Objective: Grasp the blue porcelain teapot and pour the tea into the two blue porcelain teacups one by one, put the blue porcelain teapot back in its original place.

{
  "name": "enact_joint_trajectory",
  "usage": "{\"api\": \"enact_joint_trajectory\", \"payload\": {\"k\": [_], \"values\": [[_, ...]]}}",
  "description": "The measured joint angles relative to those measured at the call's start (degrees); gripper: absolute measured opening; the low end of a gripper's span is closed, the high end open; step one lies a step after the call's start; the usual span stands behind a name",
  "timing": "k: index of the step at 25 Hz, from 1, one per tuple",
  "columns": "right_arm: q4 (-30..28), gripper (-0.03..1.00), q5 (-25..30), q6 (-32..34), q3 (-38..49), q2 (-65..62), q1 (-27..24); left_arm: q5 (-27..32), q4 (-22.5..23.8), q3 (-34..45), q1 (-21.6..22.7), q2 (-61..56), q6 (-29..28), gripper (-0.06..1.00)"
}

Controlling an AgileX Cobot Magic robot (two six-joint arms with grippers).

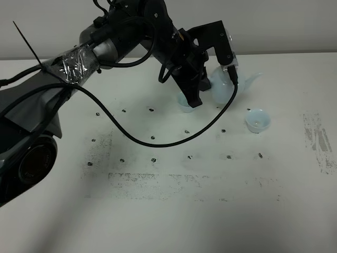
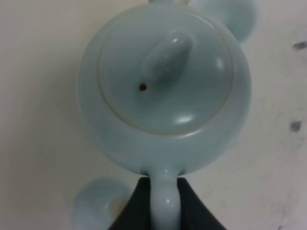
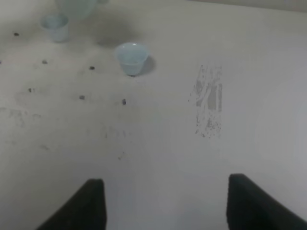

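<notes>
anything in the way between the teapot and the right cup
Nothing visible. The left hand holds the round pale-blue porcelain teapot by its loop handle, and only bare white table lies between its spout and the small pale-blue handleless teacup. The second teacup sits on the teapot's other side.

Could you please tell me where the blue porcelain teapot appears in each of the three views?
Exterior high: blue porcelain teapot, right of centre toward the back, partly hidden.
Left wrist: teapot fills the frame, handle in the left gripper.
Right wrist: only a sliver of teapot, cut off at the frame edge.
Shared landmark: the teacup beside that gripper's finger.
</notes>
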Motion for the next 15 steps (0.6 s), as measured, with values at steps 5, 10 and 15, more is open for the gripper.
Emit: {"api": "enact_joint_trajectory", "payload": {"k": [5,10,15], "values": [[0.0,0.52,0.0,0.0,0.0,0.0,0.0,1.55,-4.36,0.0,-0.04,1.95,2.53,0.0],[0.0,0.52,0.0,-0.05,0.0,0.0,0.0,1.45,-3.05,0.0,-0.35,3.45,2.74,0.0],[0.0,0.52,0.0,-0.05,0.0,0.0,0.0,-1.51,-0.94,0.0,-0.66,3.45,3.17,0.0]]}}
